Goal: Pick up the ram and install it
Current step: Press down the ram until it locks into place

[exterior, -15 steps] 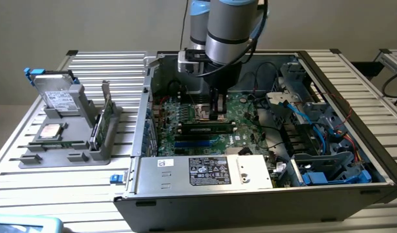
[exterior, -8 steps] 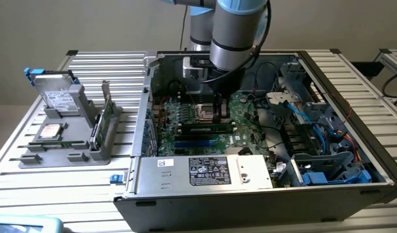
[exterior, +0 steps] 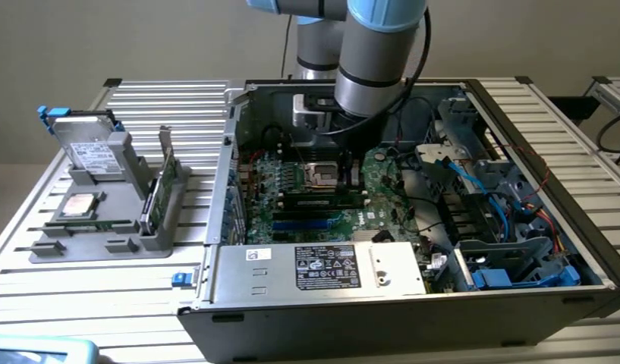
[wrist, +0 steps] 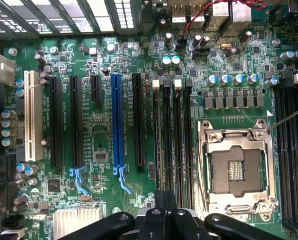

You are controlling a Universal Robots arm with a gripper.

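The ram (exterior: 88, 224) is a thin green stick lying flat on the grey holder (exterior: 107, 246) at the exterior view's left, outside the computer case. My arm (exterior: 376, 68) hangs inside the open case over the motherboard (exterior: 310, 216), well away from the ram. In the wrist view my gripper (wrist: 164, 214) is shut, its black fingers (wrist: 154, 220) pressed together with nothing between them. It hovers over the row of black memory slots (wrist: 173, 135), next to the open processor socket (wrist: 235, 167).
On the holder also stand a hard drive (exterior: 92, 152), a square silver chip (exterior: 80, 203) and an upright green card (exterior: 165, 193). The case walls (exterior: 228, 167), the power supply (exterior: 320, 267) and blue and black cables (exterior: 492, 197) ring the motherboard.
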